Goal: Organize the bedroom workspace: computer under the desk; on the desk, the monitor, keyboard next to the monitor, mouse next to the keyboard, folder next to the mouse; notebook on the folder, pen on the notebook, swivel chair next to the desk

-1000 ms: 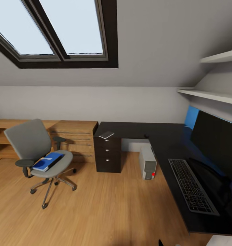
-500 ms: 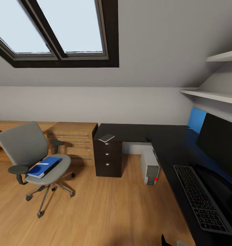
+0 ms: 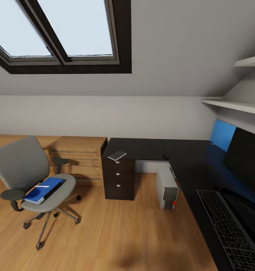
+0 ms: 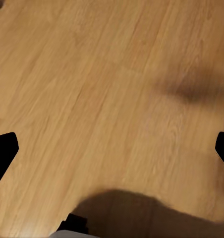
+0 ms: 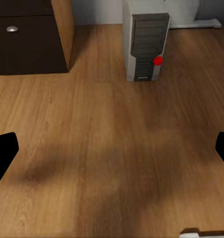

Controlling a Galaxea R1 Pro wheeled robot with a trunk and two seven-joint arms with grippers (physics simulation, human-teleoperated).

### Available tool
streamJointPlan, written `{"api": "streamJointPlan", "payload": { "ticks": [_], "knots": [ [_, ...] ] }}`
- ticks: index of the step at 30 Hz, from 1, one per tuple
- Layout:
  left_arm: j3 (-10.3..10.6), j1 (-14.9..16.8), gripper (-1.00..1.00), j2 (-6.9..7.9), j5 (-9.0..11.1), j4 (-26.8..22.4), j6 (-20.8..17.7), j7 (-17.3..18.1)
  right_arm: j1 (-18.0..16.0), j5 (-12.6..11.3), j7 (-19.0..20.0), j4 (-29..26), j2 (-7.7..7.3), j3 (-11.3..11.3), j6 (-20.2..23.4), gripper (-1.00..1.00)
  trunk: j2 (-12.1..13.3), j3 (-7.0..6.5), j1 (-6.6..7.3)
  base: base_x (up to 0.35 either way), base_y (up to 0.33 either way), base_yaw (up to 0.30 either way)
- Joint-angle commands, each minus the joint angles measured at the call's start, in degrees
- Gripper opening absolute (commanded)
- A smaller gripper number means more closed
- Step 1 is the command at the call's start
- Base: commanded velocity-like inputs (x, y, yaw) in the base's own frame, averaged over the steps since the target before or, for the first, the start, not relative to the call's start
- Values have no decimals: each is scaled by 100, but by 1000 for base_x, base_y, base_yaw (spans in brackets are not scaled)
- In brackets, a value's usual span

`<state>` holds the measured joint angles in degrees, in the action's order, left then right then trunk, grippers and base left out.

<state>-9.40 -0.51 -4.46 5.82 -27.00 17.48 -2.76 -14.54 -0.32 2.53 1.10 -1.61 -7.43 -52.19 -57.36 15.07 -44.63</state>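
Attic bedroom, wood floor (image 3: 116, 233). Head: monitor (image 3: 248, 158) and keyboard (image 3: 231, 233) cut off at frame edge on desk (image 3: 150, 145); folder (image 3: 43, 190) on swivel chair (image 3: 29, 177), small white item on it unclear. Left wrist: left gripper (image 4: 112, 148) spread, bare floor between jaws. Right wrist: right gripper (image 5: 112, 148) spread, computer (image 5: 145, 44) ahead of jaws beside drawer unit (image 5: 28, 42).

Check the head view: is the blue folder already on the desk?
No, the folder lies on the seat of the swivel chair, which stands on the wooden floor apart from the desk.
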Motion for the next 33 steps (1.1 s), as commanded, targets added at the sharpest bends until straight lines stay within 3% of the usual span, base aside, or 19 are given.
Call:
{"api": "streamJointPlan", "payload": {
  "ticks": [1,33],
  "knots": [
    [0,-2,100,-2,51,-9,9,3,-2,0,27,10,0,-30,-29,100,-4,6,-3,258,1,0],
    [2,-2,100,-2,50,116,18,3,13,-55,11,4,10,-44,-17,100,-4,-32,-3,327,0,0]
  ]
}}
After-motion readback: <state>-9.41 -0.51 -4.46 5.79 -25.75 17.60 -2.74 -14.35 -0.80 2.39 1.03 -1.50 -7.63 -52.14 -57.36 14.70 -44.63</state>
